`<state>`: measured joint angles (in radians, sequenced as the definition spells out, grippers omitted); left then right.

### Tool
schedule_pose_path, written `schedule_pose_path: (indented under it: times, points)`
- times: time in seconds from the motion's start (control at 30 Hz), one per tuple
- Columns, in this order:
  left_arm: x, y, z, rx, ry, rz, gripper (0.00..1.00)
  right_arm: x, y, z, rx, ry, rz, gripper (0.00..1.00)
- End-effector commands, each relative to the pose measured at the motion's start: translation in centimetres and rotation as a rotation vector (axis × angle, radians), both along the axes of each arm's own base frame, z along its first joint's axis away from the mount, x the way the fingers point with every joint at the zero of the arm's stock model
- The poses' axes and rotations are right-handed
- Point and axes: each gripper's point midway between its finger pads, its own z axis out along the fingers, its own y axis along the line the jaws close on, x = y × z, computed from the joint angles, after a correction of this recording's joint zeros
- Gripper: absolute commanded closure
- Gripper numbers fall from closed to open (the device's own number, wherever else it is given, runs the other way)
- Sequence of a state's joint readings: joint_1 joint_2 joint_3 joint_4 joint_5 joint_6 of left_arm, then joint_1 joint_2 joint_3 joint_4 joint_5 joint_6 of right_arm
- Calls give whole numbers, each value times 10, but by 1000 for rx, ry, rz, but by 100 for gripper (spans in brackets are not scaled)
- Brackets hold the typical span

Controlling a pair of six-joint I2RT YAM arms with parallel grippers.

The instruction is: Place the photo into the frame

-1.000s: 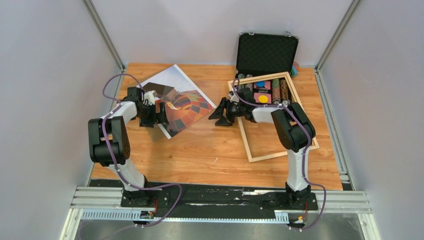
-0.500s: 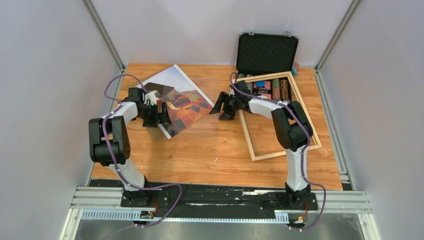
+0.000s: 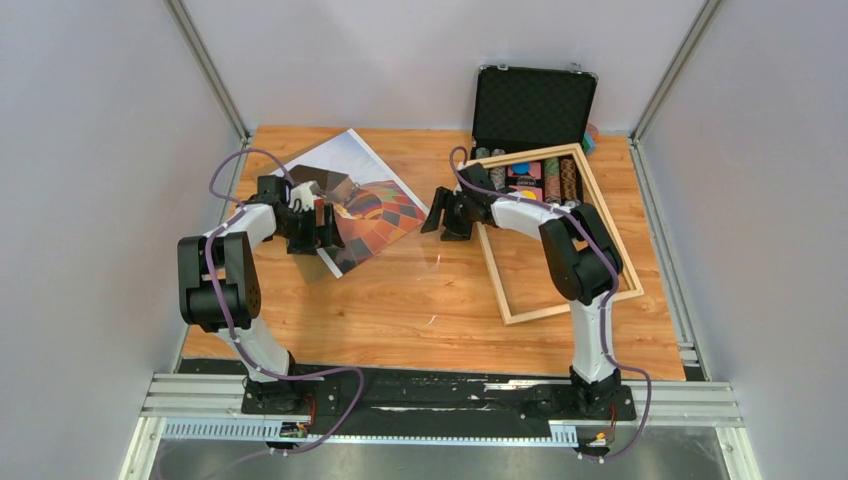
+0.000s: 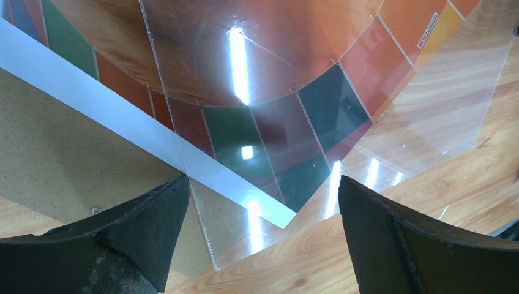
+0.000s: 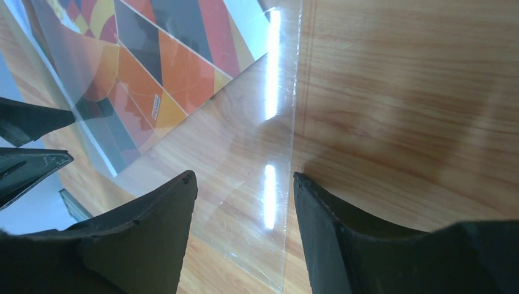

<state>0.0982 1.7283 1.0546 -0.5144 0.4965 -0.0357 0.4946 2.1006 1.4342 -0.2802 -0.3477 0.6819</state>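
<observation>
The right gripper [image 3: 447,214], fingers apart and holding nothing, has slid toward the far side of the table [image 3: 400,300] since a second ago and now sits just off the left rail of the frame [image 3: 520,312], which has shifted slightly to the right, its far end over the open black case [image 3: 533,105]. The left gripper [image 3: 318,226] stays spread wide over the near edge of the photo [image 3: 375,195], which lies face up at the far left, partly under a clear sheet [image 5: 257,159].

Lab: walled enclosure [image 3: 90,150], aluminium rails [image 3: 700,400]
</observation>
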Motion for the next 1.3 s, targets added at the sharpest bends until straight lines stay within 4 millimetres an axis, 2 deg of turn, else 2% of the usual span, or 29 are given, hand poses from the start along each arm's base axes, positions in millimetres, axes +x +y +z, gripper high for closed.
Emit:
schedule_pose_path:
  times: [0.0,0.23,0.47,0.6,0.9,1.03,1.27]
  points:
    - [-24,-12,-17,-33,101,-16,0,13,-24,2,-119,-74,-40,37]
    - [-23,-11,-14,-28,88,-13,0,27,-29,6,-137,-105,-53,35]
    - [-23,-12,-14,-31,89,-13,0,41,-16,-4,-93,-59,-32,35]
    - [-20,-12,-14,-33,78,-12,0,44,-8,-17,-50,6,-23,36]
    - [-19,-16,-20,-48,92,-10,0,32,-2,-33,62,123,-9,36]
    - [-22,-18,-23,-62,106,-22,0,21,4,-28,171,159,11,36]
    - [-25,-20,-25,-67,114,-29,0,6,18,3,349,178,64,37]
